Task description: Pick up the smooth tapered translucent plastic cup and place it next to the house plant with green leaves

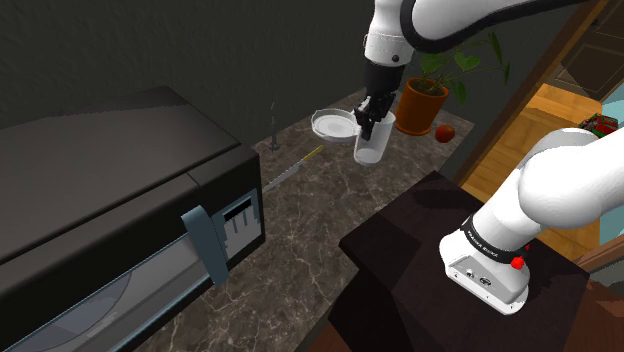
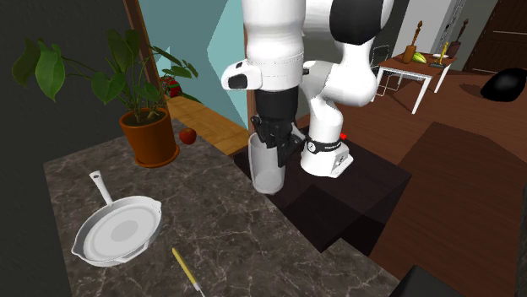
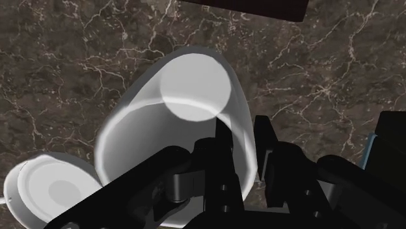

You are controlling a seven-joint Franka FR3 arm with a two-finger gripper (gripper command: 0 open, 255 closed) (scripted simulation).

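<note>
Our black gripper (image 1: 371, 124) is clamping the whitish tapered translucent cup (image 1: 372, 148) by its rim, upright above the dark marble counter (image 1: 320, 210). The orange-potted green plant (image 1: 424, 98) is standing nearby, toward the far corner.

The table (image 1: 300, 210) looks like dark polished stone with thin pale veins. The cup (image 1: 371, 148) is smooth, whitish and half see-through, like plastic, and the frying pan (image 2: 118, 232) is plain white and matt. The pincer (image 3: 244, 133) is black with a dull finish.
</note>
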